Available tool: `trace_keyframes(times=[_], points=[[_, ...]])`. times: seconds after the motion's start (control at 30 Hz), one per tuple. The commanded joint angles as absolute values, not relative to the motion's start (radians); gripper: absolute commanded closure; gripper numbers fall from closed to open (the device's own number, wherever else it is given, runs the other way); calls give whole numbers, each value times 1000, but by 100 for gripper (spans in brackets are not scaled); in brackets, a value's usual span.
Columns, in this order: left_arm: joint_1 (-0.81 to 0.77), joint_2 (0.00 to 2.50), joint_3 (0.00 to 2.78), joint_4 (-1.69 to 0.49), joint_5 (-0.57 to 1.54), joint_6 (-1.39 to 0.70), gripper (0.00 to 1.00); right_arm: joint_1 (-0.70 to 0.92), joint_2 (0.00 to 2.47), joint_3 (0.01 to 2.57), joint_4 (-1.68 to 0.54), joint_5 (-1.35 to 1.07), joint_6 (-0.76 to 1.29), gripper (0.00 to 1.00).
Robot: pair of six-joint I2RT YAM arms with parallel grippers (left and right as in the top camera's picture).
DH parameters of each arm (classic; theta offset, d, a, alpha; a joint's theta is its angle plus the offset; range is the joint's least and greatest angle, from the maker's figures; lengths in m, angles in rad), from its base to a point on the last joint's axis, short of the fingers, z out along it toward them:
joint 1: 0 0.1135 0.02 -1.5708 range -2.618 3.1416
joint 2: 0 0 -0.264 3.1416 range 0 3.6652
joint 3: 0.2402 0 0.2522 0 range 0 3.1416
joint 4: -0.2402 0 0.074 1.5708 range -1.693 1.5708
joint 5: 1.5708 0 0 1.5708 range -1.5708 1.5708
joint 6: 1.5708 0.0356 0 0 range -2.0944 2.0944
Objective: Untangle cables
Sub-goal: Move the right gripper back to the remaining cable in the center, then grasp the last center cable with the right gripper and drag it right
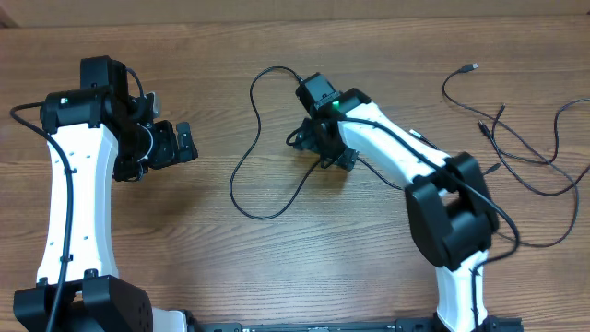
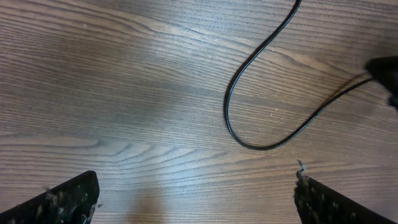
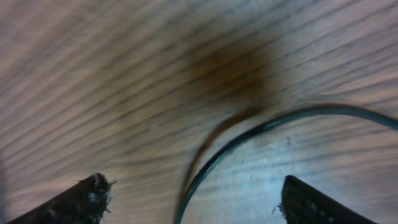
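A thin black cable (image 1: 241, 166) loops across the table's middle, from the top down and round to my right gripper (image 1: 321, 148). That gripper is open and low over it; in the right wrist view the cable (image 3: 249, 134) curves between the two fingertips (image 3: 193, 199), which do not touch it. Several more black cables (image 1: 525, 152) with small plug ends lie spread at the right. My left gripper (image 1: 171, 143) is open and empty at the left. In the left wrist view the loop (image 2: 249, 93) lies ahead of the fingers (image 2: 196, 199).
The wooden table (image 1: 277, 267) carries both arm bases at the front edge. A silver-tipped plug (image 1: 472, 67) lies at the far right back. The right arm's white link (image 1: 406, 161) crosses over part of the cables.
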State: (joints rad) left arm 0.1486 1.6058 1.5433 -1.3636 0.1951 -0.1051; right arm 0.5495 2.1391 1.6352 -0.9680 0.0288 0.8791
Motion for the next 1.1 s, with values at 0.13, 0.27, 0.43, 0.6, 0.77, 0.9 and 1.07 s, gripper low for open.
trace_keyframes(times=[0.13, 0.27, 0.43, 0.6, 0.77, 0.9, 1.07], points=[[149, 1593, 1537, -1364, 203, -120, 0, 544, 2199, 1635, -952, 24, 1000, 25], [149, 1593, 1537, -1365, 203, -119, 0, 546, 2225, 1635, -960, 9, 1003, 50], [149, 1593, 1537, -1364, 203, -119, 0, 550, 2230, 1636, -986, -3, 1002, 91], [149, 1593, 1537, -1364, 204, -120, 0, 533, 2218, 1666, -1020, -2, 947, 96], [149, 1593, 1537, -1364, 203, -120, 0, 421, 2159, 1863, -1157, 6, 733, 96], [149, 1593, 1537, -1363, 203, -119, 0, 294, 2133, 2161, -1349, 7, 552, 96], [149, 1593, 1537, -1363, 203, -120, 0, 60, 2133, 2623, -1557, 6, 348, 96]])
